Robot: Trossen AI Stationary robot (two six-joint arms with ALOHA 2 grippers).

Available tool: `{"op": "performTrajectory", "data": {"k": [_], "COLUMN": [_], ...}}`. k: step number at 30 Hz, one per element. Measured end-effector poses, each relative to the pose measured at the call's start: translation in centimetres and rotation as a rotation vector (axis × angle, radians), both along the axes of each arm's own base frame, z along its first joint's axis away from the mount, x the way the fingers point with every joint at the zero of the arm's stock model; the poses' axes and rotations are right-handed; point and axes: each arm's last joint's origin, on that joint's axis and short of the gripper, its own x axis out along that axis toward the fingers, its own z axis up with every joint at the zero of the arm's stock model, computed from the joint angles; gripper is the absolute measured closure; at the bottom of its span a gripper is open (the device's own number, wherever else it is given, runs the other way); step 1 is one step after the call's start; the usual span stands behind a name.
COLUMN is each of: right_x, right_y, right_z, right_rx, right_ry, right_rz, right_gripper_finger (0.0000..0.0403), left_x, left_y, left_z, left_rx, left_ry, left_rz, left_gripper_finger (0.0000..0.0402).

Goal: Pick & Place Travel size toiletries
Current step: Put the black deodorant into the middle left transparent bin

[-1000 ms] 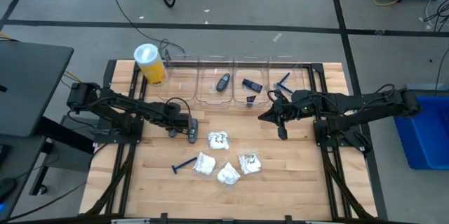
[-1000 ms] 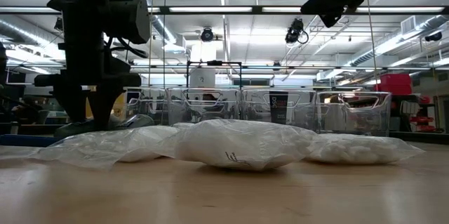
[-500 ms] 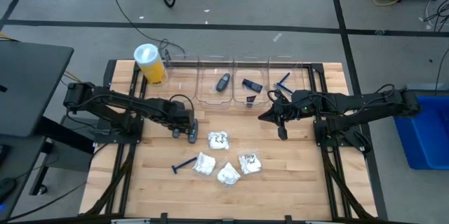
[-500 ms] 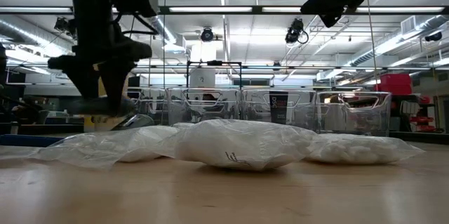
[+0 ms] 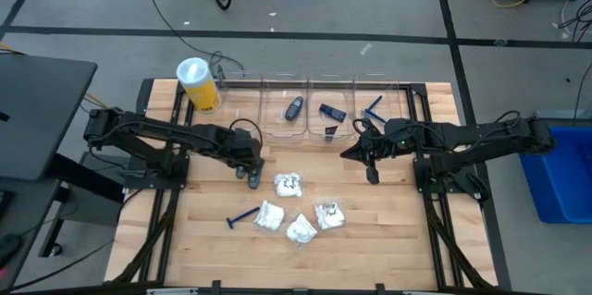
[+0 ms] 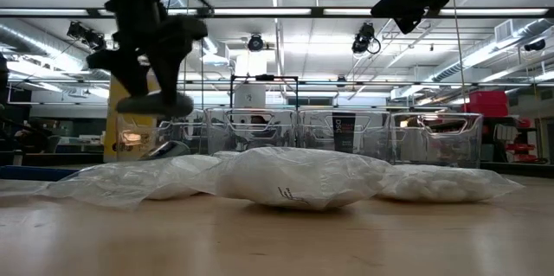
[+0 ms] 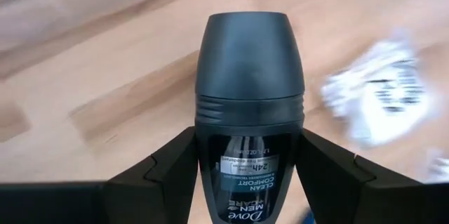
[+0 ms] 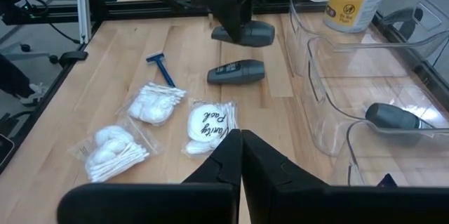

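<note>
Near edge of the table (image 5: 370, 249): four white packets (image 5: 301, 230) in a loose cluster. A blue razor (image 5: 243, 217) lies flat just beside the leftmost one. In the low view the packets fill the foreground and hide the tabletop behind them.

Mid-table, left: the left gripper (image 5: 246, 175) hangs above the boards, clamped on a dark grey roll-on deodorant (image 7: 249, 112). The cap points outward and a finger (image 7: 168, 175) presses each side. The right wrist view shows this deodorant clear of the wood. A second deodorant (image 8: 236, 72) lies on its side just beneath it, close to the packets.

Mid-table, right: the right gripper (image 5: 372, 177) is raised well clear of the cluster, its fingers pressed together with nothing between them.

Far edge: a row of clear bins (image 5: 277, 130). They hold a dark oval piece (image 5: 293, 108), a dark rectangular piece (image 5: 331, 111) and two more razors, each kind in a separate compartment. A tall yellow cylinder (image 5: 198, 84) with a white lid stands at the left end of the row.
</note>
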Motion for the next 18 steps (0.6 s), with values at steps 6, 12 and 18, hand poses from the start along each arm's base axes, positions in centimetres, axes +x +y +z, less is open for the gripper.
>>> {"op": "performTrajectory", "data": {"k": [6,12,18], "right_x": [0.0,0.0,0.0], "right_y": [0.0,0.0,0.0], "right_z": [0.0,0.0,0.0], "right_rx": [0.000,0.000,0.000], "right_ry": [0.000,-0.001,-0.002], "right_rz": [0.000,0.000,0.000], "right_gripper_finger": [0.0393,0.0392,0.0394], "left_x": [1.8,2.8,3.2], "left_y": [0.2,1.3,2.9], "left_z": [4.6,8.7,10.2], "left_rx": [0.115,0.240,0.318], "left_ry": [-0.138,-0.238,-0.282], "left_rz": [-0.091,-0.134,-0.177], "left_gripper_finger": [0.0186,0.0185,0.0184]}}
